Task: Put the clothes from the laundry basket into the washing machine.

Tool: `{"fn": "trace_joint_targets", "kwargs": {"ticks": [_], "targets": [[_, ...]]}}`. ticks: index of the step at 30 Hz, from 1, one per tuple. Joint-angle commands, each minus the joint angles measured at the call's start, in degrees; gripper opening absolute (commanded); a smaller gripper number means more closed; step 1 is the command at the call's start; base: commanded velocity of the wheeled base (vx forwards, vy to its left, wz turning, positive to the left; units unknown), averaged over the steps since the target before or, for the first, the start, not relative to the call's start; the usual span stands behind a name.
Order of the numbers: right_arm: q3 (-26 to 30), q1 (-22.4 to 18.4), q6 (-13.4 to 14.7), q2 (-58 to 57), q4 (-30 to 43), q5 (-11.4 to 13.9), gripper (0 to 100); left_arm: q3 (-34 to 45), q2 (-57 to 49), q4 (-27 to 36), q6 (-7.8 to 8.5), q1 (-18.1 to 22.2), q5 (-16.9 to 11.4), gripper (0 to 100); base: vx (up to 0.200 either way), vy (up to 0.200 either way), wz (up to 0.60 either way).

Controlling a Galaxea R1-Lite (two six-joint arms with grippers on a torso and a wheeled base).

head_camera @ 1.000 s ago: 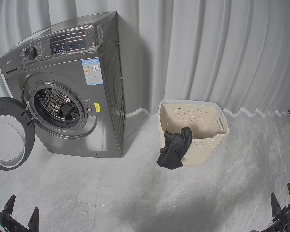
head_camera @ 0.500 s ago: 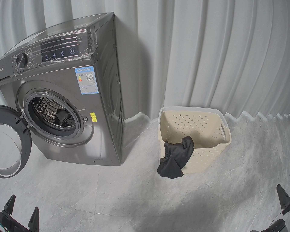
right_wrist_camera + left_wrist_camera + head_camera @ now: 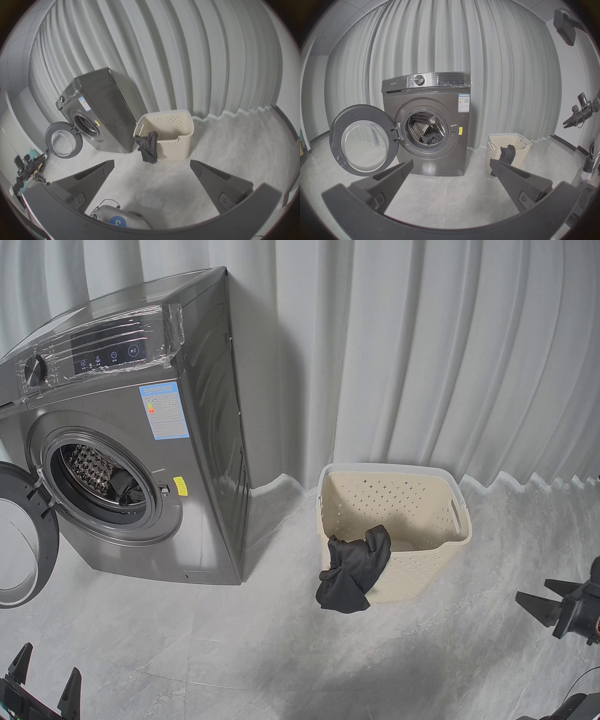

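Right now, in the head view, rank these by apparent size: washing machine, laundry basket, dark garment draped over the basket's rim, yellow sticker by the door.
1. washing machine
2. laundry basket
3. dark garment
4. yellow sticker
None are close.

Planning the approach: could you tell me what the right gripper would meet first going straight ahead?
Probably the dark garment draped over the laundry basket rim, where the right gripper aims; depth is unclear.

The washing machine [image 3: 206, 427] carries a blue-and-white label [image 3: 164, 410] high on its front, its print too small to read. A small yellow sticker [image 3: 180, 485] sits below it. White icons glow on the control panel [image 3: 109, 355], none legible.
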Motion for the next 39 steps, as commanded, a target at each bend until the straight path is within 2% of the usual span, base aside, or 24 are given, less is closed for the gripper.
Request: {"fn": "trace_joint_targets", "kwargs": {"ticks": [1,5,7,9,11,14,21,22,25,26,28,31,39], "targets": [[-1.9,3.5,3.3,19.7,-6.1,1.3,100,0.9,-0.9,0.0,0.07,0.0,0.0,100,0.000,0.000,0.00],[-0.6,10.3,3.8,25.9,-15.8,1.2,100,0.9,-0.9,0.0,0.15,0.0,0.0,100,0.000,0.000,0.00],[-0.1,12.5,4.2,26.8,-17.7,1.3,100,0.9,-0.9,0.0,0.15,0.0,0.0,100,0.000,0.000,0.00],[-0.2,16.7,5.5,29.4,-21.1,1.2,100,0.9,-0.9,0.0,0.15,-0.1,0.0,100,0.000,0.000,0.00],[-0.4,18.6,6.6,31.8,-23.2,1.0,100,0.9,-0.9,0.0,0.15,-0.1,0.0,100,0.200,0.200,0.00],[-0.6,19.1,6.9,33.9,-24.9,1.0,100,0.9,-0.9,0.0,0.15,0.0,0.0,100,0.200,0.200,0.00],[-1.3,19.1,8.2,44.5,-37.9,0.8,100,0.9,-0.9,0.0,0.15,-0.1,0.0,100,0.200,0.029,0.00],[-1.3,19.1,8.2,44.5,-37.9,0.8,100,0.9,-0.9,0.0,0.15,-0.1,0.0,100,0.000,0.000,0.00],[-3.1,19.0,8.2,51.8,-44.1,-0.1,100,0.9,-0.9,0.0,0.15,-0.1,0.0,100,0.000,0.000,0.00],[-3.2,19.0,8.1,52.1,-44.3,-0.1,100,0.9,-0.9,0.0,0.15,-0.1,0.0,100,0.000,0.000,0.00],[-4.8,18.4,8.1,56.9,-46.5,-1.9,100,0.9,-0.9,0.0,0.15,-0.1,0.0,100,0.000,0.000,0.00],[-7.0,18.2,8.1,60.8,-48.1,-3.2,100,0.9,-0.9,0.0,0.15,-0.1,0.0,100,0.000,0.000,0.00],[-11.5,16.1,8.2,68.3,-50.2,-3.4,100,0.9,-0.9,0.0,0.15,-0.1,0.0,100,0.000,0.000,0.00]]}}
